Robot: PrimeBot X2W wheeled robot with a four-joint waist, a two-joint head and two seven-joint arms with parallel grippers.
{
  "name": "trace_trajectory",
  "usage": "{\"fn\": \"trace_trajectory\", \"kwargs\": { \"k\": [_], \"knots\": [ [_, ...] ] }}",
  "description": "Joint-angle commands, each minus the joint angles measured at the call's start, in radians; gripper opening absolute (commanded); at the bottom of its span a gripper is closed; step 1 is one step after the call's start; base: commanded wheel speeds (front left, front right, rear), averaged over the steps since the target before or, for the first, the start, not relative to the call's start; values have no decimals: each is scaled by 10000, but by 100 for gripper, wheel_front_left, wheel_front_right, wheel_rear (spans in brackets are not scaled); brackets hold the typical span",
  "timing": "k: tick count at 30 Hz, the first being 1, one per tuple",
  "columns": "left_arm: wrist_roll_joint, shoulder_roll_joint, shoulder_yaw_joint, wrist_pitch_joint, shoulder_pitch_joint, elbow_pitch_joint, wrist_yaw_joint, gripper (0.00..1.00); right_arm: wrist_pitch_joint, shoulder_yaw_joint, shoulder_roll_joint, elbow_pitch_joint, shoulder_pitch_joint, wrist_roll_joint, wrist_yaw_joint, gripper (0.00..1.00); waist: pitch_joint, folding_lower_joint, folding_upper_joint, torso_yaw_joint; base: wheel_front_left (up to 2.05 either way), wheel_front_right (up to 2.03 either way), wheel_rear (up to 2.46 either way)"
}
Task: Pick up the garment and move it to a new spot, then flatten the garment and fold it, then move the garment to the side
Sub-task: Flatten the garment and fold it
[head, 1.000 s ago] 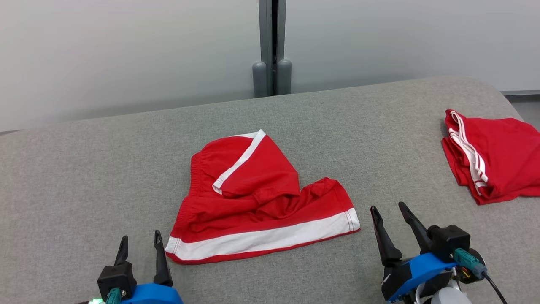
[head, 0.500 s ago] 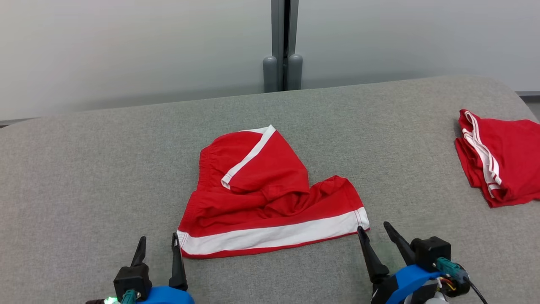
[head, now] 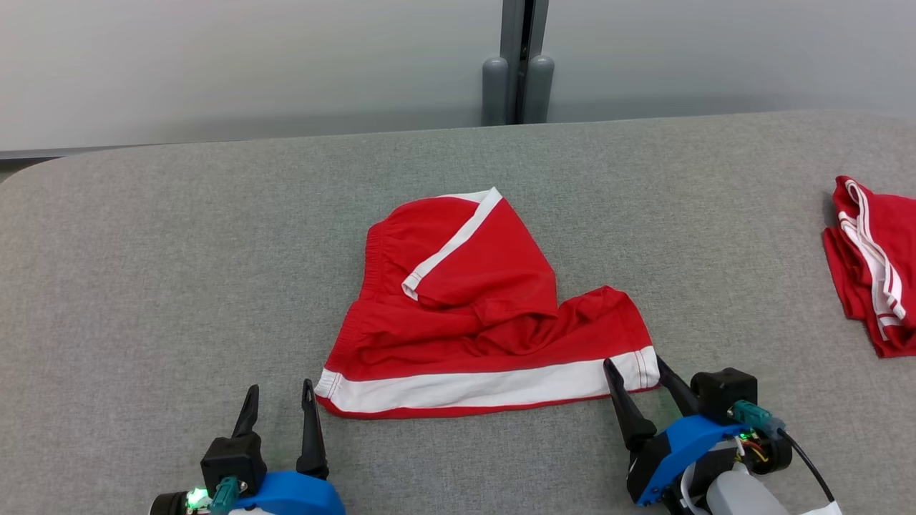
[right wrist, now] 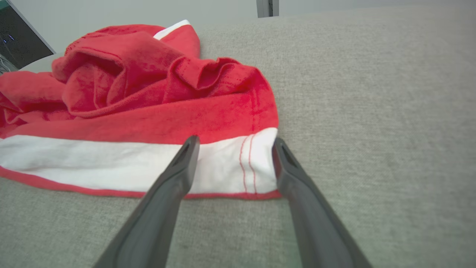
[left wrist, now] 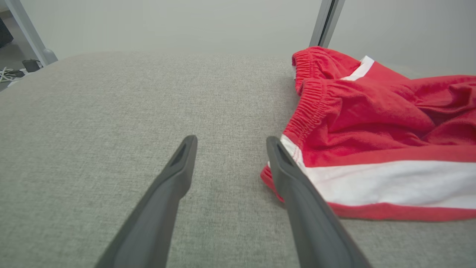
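Observation:
The garment [head: 476, 307], red shorts with a white band, lies crumpled in the middle of the grey surface [head: 179, 250]; one leg is folded over the top. My right gripper [head: 634, 366] is open, its fingers on either side of the garment's near right corner [right wrist: 256, 163]. To the left, my left gripper [head: 280, 390] is open too, over bare grey cloth just left of the garment's near left corner [left wrist: 293, 152]. Its right finger [left wrist: 282, 163] is close to that corner.
A second red garment [head: 873, 265] with white stripes lies folded at the right edge of the surface. Behind the surface stands a pale wall with a grey post [head: 517, 64].
The camera has turned, so the whole scene has shifted right. My right gripper has advanced until its fingers straddle the garment's near right corner. The left gripper has come closer to the near left corner.

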Motion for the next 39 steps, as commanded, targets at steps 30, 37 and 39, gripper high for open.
{"fn": "trace_trajectory", "kwargs": {
  "k": [30,37,39],
  "knots": [
    [-852,2,-790,-23,-298,124,-1837,100,-27,-432,-663,-263,159,242,0,0,124,0,0,-49,0,0,0],
    [-1137,5,-1035,-23,-563,699,-2148,100,-27,-508,-604,-246,82,116,0,0,162,0,0,-194,0,0,0],
    [-1142,4,-1078,-23,-622,899,-2190,100,-27,-498,-573,-268,87,89,0,0,171,0,0,-237,0,0,0]
  ]
}}
